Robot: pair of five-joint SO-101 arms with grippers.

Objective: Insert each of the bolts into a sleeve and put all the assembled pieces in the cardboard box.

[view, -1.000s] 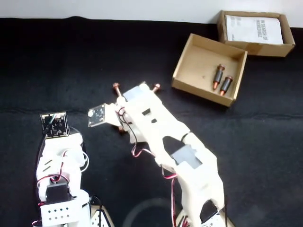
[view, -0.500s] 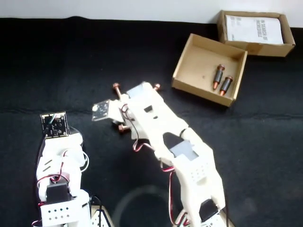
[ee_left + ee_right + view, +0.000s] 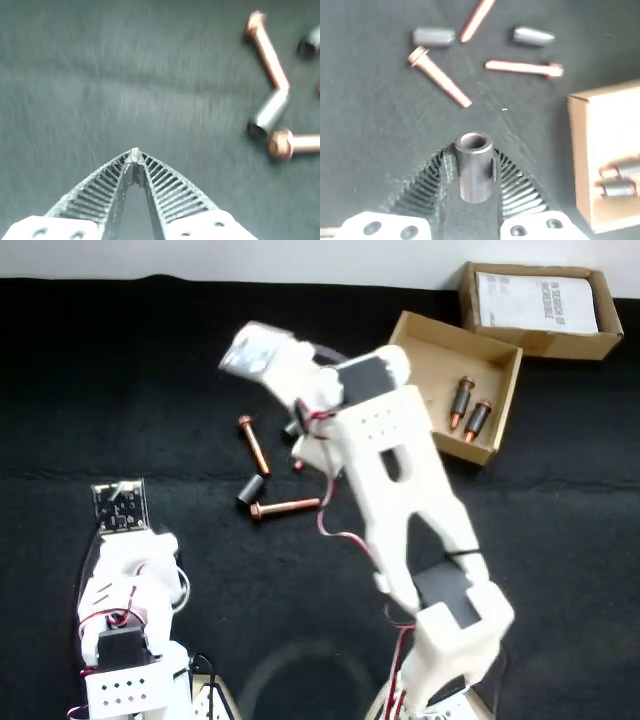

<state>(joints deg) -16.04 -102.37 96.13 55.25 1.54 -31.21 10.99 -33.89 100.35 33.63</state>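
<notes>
My right gripper (image 3: 472, 156) is shut on a dark sleeve (image 3: 473, 170), held upright above the black mat. In the high view that arm's gripper (image 3: 297, 432) hangs between the loose parts and the cardboard box (image 3: 420, 415). Below it lie copper bolts (image 3: 440, 77) (image 3: 524, 67) (image 3: 477, 17) and two dark sleeves (image 3: 434, 36) (image 3: 534, 36). The high view shows two bolts (image 3: 252, 445) (image 3: 285, 507) with a sleeve (image 3: 250, 490) between them. Two assembled pieces (image 3: 462, 400) (image 3: 478, 418) lie in the box. My left gripper (image 3: 135, 156) is shut and empty, short of a sleeve (image 3: 267, 115) and bolts (image 3: 267, 50) (image 3: 295, 143).
A second cardboard box (image 3: 535, 335) with a printed sheet stands behind the first at the back right. The left arm (image 3: 125, 580) stays near the front left edge. Black mat spreads open to the left and right of the parts.
The right arm has lifted and swung back toward the box with the sleeve in its gripper, uncovering the bolts and sleeve beneath. The left arm has barely shifted.
</notes>
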